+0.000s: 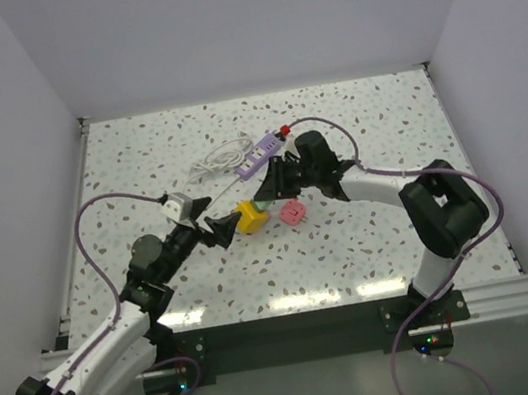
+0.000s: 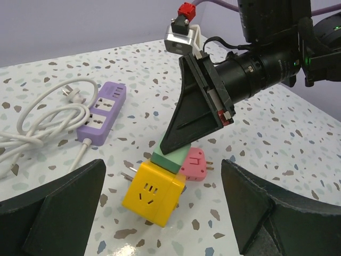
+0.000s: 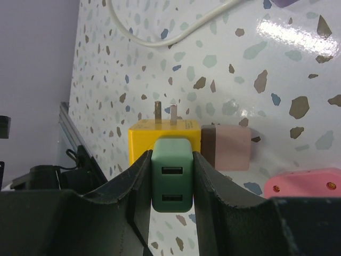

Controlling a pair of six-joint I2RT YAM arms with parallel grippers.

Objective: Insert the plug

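From above, the green plug (image 1: 261,204) is seen clamped in the right hand (image 1: 267,197) near the counter's (image 1: 373,240) middle, against the yellow adapter cube (image 1: 251,218). In the left wrist view, the left hand (image 2: 162,205) is spread wide, gripping nothing. In the right wrist view, the plug is pinched between both fingers (image 3: 213,186).

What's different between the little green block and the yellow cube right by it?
The green block is clamped in the right gripper; the yellow cube is joined to it, held up off the table. The green block is narrower than the yellow cube. The green block's face shows two small rectangular slots, while the yellow cube shows a wall-style socket and two metal prongs. Both are boxy, with rounded corners.
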